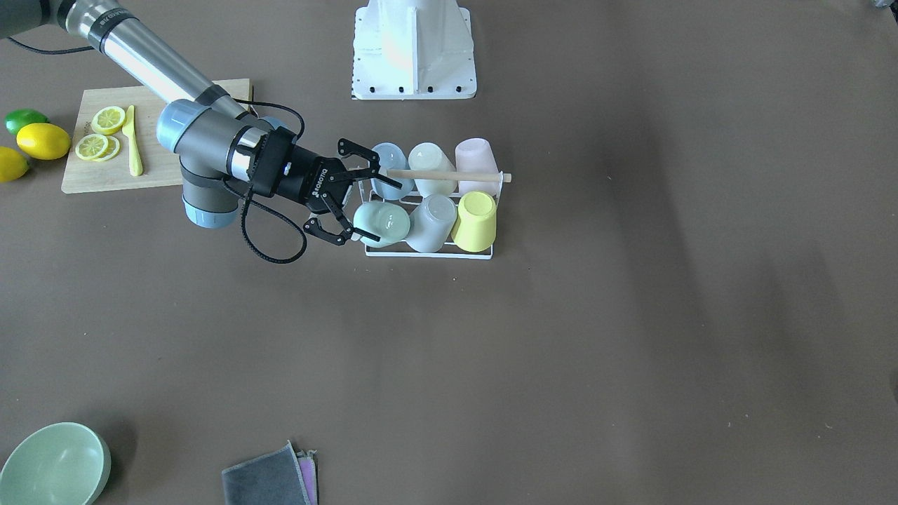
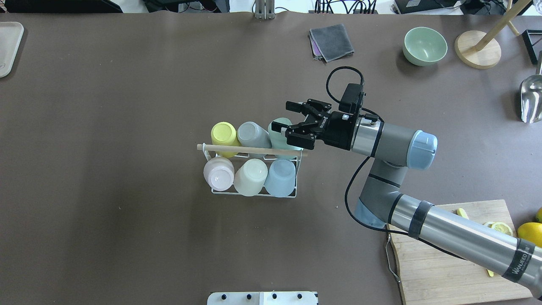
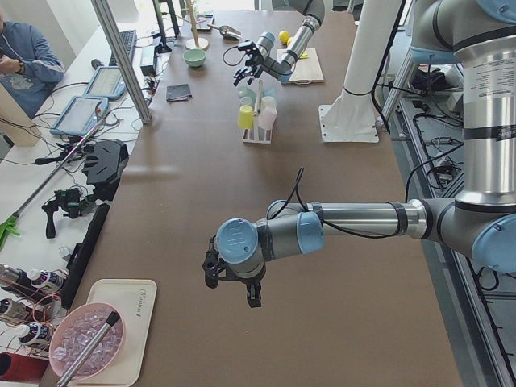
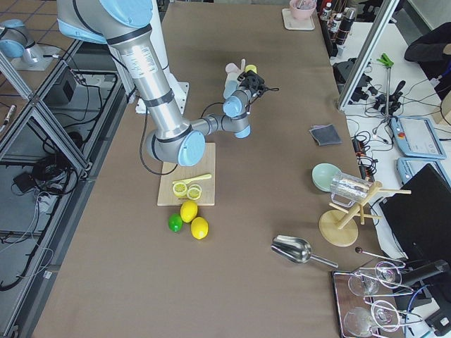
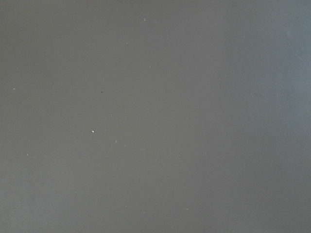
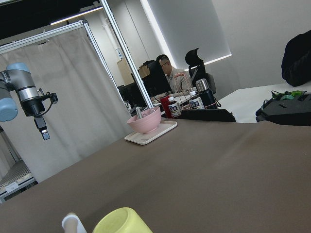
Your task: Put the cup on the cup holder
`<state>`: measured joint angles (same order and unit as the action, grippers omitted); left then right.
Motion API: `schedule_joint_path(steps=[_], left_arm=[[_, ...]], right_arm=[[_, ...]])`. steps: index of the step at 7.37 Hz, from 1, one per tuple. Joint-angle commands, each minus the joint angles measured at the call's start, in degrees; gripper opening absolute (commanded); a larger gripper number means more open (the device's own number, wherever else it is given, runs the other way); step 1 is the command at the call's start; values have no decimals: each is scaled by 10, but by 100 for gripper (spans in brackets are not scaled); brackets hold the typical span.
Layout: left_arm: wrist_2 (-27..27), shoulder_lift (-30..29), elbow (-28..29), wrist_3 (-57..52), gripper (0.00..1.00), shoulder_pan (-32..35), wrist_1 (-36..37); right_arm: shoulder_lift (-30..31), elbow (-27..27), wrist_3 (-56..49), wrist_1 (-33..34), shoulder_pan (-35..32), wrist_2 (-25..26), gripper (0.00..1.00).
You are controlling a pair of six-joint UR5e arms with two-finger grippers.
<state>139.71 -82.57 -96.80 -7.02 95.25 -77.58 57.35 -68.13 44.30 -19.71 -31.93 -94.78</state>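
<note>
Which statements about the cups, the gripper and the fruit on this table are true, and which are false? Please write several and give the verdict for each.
1. The cup holder carries six cups, in two rows of three. True.
2. The right gripper is shut on the yellow cup. False: its jaws are open and it is at the mint cup; the yellow cup stands at the other end of that row.
3. The lemon slices lie on the wooden cutting board. True.
4. The green bowl holds a lemon. False: the bowl is empty; the whole lemons lie on the table beside the board.
</note>
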Motion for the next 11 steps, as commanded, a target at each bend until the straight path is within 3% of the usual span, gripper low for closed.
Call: schedule_joint_path(steps=[1,4,5,6,8,11], left_arm=[[-1,1,0,2,98,3,1],[-1,-5,-4,2,98,3,0],[-1,-11,-7,2,98,2,0],[-1,-7,-6,3,98,3,0],[-1,-1,-7,3,98,5,1],[-1,-9,-9,3,98,3,1]], right_arm=[[0,-3,0,-1,-9,1,100],[0,-1,-1,10,-79,0,100],[-2,-5,-1,69,-128,-1,100],[-7,-14,-1,155,-174,-1,100],[-8,-85,2,360,-215,0,100],[27,-244,89,682,-217,-4,100]])
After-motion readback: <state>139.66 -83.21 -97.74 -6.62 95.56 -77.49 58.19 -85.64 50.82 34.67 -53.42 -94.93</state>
